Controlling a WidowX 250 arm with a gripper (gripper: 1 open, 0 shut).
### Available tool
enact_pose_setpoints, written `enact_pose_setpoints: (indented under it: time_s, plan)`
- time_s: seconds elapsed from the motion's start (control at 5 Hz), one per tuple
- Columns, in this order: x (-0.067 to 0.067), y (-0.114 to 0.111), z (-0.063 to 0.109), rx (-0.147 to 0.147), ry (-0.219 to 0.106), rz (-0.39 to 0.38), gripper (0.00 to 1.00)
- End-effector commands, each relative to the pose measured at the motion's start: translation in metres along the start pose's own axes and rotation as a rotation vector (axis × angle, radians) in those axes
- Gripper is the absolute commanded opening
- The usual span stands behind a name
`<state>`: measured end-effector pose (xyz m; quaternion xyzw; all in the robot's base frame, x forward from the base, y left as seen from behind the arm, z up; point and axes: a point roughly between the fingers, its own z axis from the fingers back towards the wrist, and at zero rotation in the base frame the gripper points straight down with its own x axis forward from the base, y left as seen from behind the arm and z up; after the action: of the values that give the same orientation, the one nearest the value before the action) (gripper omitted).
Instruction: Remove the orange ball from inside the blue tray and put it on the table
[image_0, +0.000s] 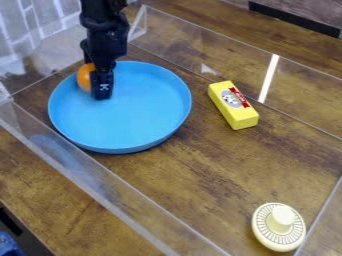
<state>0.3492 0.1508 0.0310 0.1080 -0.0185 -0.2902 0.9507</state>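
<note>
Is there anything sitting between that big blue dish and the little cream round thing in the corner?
No. In the camera view, only bare table lies between the blue tray and the cream disc. The yellow block sits off to the side.
</note>
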Motion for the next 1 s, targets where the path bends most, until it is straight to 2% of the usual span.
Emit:
enact_pose_setpoints:
  time_s: [0.0,0.8]
  plan:
    - [0.005,0.005,0.017,0.032,-0.004,0.004,0.00]
    - [0.010,0.000,0.059,0.065,0.040,0.028,0.00]
